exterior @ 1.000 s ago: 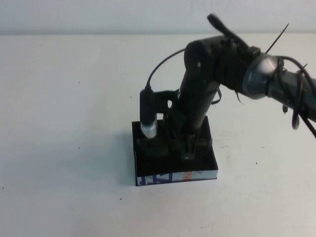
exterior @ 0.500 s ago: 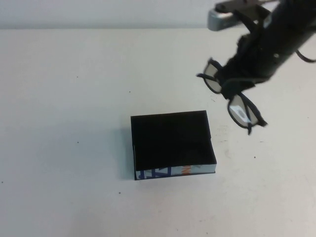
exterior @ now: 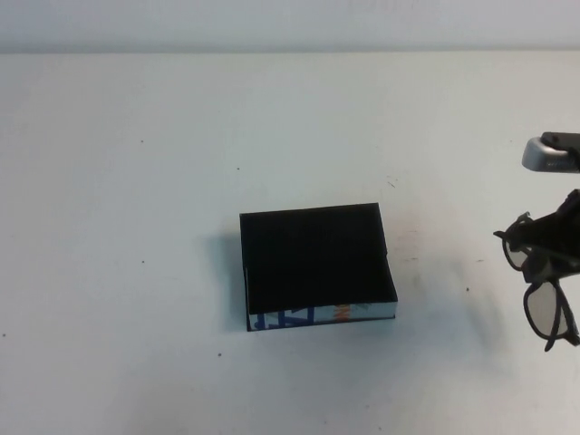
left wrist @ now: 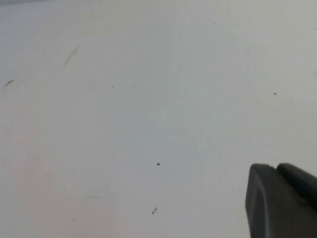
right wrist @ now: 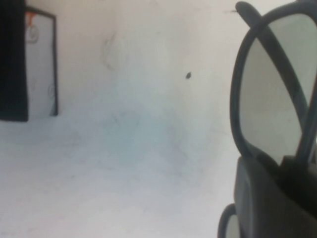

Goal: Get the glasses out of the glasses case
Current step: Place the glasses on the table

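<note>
The glasses case (exterior: pixel 316 263), a shallow black box with a white side printed in blue and orange, lies open in the middle of the table. My right gripper (exterior: pixel 556 243) is at the far right edge of the high view, well to the right of the case, shut on the black-framed glasses (exterior: pixel 546 314), which hang above the table. In the right wrist view a lens of the glasses (right wrist: pixel 270 99) sits just past my right gripper (right wrist: pixel 283 168), and the case (right wrist: pixel 14 59) shows at the far edge. My left gripper (left wrist: pixel 276 169) is out of the high view, empty over bare table, fingers together.
The white table (exterior: pixel 136 227) surrounds the case, with only small dark specks on it. A grey part of the right arm (exterior: pixel 551 152) shows at the right edge.
My right gripper lifted the glasses out of the case and carried them to the right and lower, from above the case to the far right edge. The case has stayed in place.
</note>
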Action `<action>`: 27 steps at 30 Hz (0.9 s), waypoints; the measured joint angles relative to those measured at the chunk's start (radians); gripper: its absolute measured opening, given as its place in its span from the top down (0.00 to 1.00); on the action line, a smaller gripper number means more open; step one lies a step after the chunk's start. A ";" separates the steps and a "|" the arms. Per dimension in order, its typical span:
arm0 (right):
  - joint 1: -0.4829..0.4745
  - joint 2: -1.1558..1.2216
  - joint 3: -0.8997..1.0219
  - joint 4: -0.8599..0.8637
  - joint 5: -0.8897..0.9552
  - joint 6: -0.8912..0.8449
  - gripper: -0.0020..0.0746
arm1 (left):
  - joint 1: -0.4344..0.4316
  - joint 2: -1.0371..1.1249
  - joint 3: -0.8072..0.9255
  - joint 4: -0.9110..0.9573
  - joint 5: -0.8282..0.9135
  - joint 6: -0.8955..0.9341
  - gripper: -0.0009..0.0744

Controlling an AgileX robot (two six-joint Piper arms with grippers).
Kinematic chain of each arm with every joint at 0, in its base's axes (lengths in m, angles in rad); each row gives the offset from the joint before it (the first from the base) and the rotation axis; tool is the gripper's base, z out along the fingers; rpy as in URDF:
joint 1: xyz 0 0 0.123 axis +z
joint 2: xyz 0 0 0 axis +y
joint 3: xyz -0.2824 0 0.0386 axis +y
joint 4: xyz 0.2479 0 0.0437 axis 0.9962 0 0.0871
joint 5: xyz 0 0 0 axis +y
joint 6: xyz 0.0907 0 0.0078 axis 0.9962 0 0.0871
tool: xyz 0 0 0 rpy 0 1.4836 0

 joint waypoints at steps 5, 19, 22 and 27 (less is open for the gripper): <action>-0.006 0.087 0.004 0.015 -0.089 0.000 0.90 | 0.000 0.000 0.000 0.000 0.000 0.000 0.99; -0.006 0.214 0.004 0.052 -0.167 0.000 0.65 | 0.000 0.000 0.000 0.000 0.000 0.000 0.99; -0.006 0.212 0.000 0.052 -0.143 0.001 0.55 | 0.000 0.000 0.000 0.000 0.000 0.000 0.99; -0.006 0.155 -0.020 0.037 -0.078 0.002 0.51 | 0.000 0.000 0.000 0.000 0.000 0.000 0.99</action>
